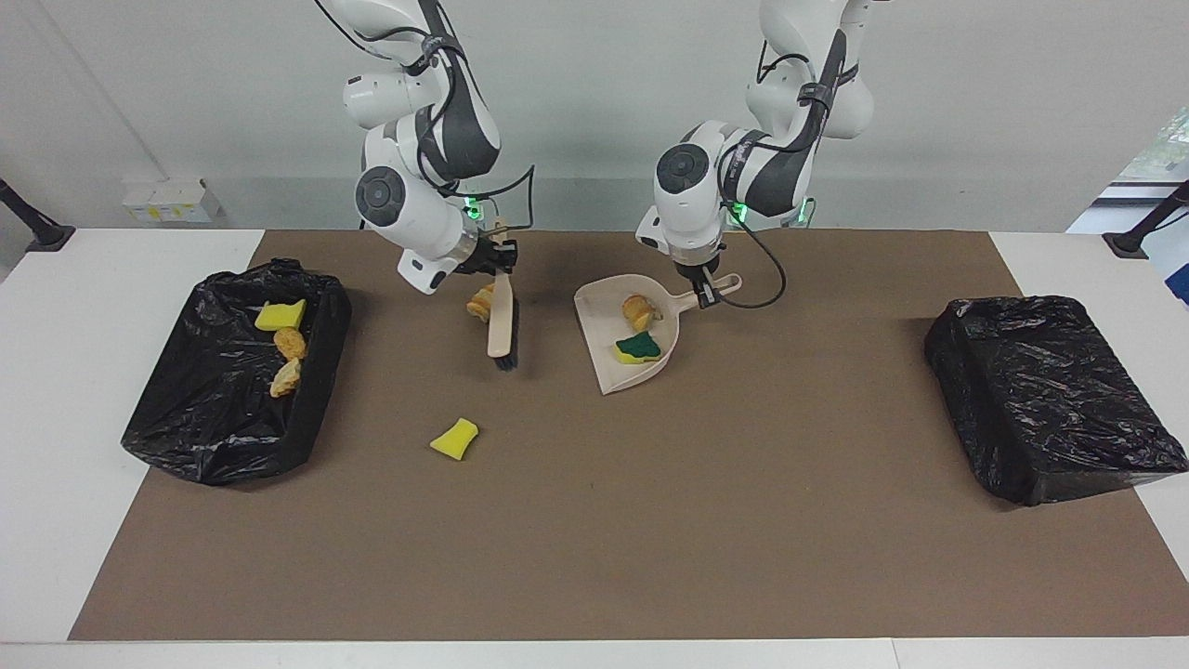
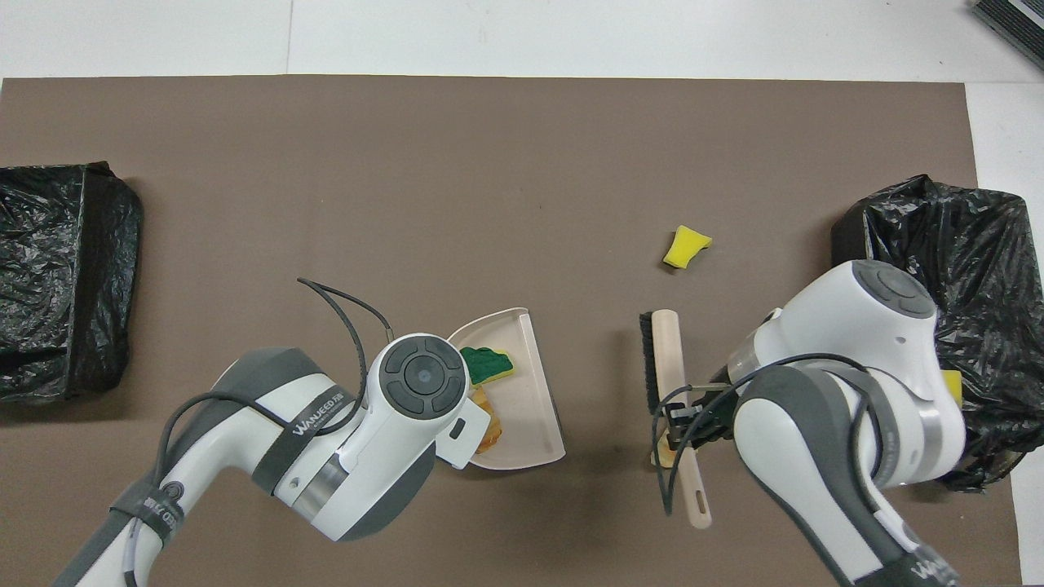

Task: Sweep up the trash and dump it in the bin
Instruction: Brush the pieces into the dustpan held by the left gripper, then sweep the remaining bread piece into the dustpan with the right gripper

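My right gripper (image 1: 497, 256) is shut on the handle of the wooden brush (image 1: 501, 316), which hangs bristles down over the mat, next to a tan bread chunk (image 1: 480, 303). The brush also shows in the overhead view (image 2: 669, 359). My left gripper (image 1: 706, 295) is shut on the handle of the beige dustpan (image 1: 608, 367). The pan holds a green-and-yellow sponge (image 1: 637, 347) and a bread chunk (image 1: 637, 311). A yellow sponge bit (image 1: 454, 439) lies on the mat farther from the robots. The open bin (image 1: 320, 358) at the right arm's end holds a yellow sponge (image 1: 280, 316) and two bread chunks (image 1: 290, 343).
A second bin (image 1: 1050, 400), wrapped in a black bag, stands at the left arm's end of the brown mat (image 1: 650, 520). White table edges border the mat. A cable loops from the left wrist beside the dustpan handle.
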Robot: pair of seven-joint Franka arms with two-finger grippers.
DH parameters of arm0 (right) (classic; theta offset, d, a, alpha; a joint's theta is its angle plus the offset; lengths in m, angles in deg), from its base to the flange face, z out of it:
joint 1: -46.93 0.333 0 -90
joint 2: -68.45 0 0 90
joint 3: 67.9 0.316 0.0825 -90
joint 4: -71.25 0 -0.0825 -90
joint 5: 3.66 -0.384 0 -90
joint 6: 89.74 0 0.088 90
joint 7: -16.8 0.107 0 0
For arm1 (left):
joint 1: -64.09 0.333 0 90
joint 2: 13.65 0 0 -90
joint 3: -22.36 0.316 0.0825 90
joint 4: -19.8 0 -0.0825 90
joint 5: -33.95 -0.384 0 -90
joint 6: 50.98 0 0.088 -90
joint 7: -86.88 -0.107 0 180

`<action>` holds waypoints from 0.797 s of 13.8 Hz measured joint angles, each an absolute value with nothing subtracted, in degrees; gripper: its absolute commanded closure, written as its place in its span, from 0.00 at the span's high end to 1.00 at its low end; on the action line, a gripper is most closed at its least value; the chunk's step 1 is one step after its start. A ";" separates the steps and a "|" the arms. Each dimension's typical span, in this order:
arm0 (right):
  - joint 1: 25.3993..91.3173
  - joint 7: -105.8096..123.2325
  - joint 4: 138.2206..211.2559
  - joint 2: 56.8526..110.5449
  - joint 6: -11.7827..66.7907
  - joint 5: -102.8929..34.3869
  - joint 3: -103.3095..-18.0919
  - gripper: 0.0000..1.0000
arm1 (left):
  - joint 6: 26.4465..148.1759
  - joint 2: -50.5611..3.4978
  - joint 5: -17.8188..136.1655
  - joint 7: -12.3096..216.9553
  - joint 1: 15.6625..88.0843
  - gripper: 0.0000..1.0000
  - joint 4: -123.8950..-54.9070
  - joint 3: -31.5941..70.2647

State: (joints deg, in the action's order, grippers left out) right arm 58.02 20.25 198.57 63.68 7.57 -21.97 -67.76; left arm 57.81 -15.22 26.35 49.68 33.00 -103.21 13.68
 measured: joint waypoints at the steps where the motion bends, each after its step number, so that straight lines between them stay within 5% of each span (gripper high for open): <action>1: 56.38 20.25 199.55 62.67 5.53 -20.18 -67.79 0.00 | 56.95 -14.57 26.35 49.75 31.99 0.00 -103.40 13.50; 8: 52.71 23.93 218.02 49.97 8.30 -14.77 -67.47 0.00 | 57.28 -10.55 26.36 62.14 24.24 0.00 -108.91 12.91; 11: 58.19 34.92 220.10 48.91 12.69 -14.75 -66.83 0.00 | 57.87 -10.34 26.36 62.91 23.99 0.00 -109.73 13.01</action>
